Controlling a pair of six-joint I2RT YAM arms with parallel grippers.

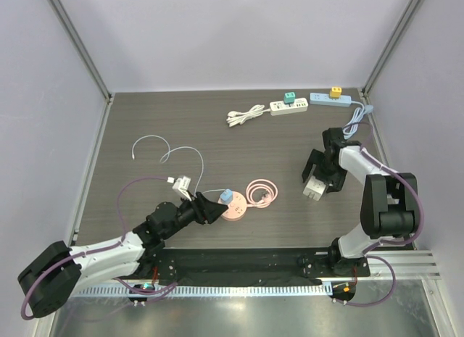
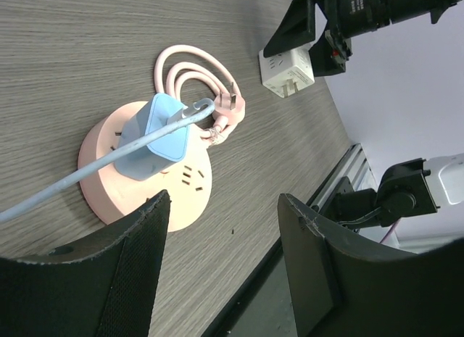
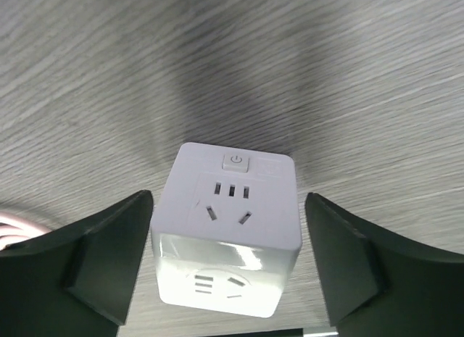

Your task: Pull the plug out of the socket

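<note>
**Both grippers open, blue plug seated in the pink socket**

The dark wood-grain table (image 1: pixel 145 127) carries everything. The left arm (image 1: pixel 109 250) stretches from the near left corner toward the middle, and the right arm (image 1: pixel 370 177) folds back over the right side.

The left gripper (image 1: pixel 215 209) hovers above the table with its jaws partly open and holds nothing. In its wrist view the fingers (image 2: pixel 138 264) sit just at the near-left rim of the socket (image 2: pixel 109 185).

The right gripper (image 1: pixel 317 179) is spread wide, its fingers (image 3: pixel 101 250) flanking a white cube (image 3: pixel 228 228) on the right of the table. Whether they touch the cube cannot be told.

The round pink socket (image 1: pixel 235 209) lies flat near the middle of the table, toward the near edge. The blue plug (image 1: pixel 227 196) stands plugged into its top face, and a pale cable runs from it to the left.

The socket's pink cord (image 1: pixel 261 192) lies coiled just to its right.

Along the far edge lie a white strip (image 1: pixel 288 107) bearing a green plug (image 1: pixel 289 98) and a blue strip (image 1: pixel 331 99) bearing a yellow plug (image 1: pixel 336 92). A bundled white cable (image 1: pixel 245 116) lies left of them.
</note>
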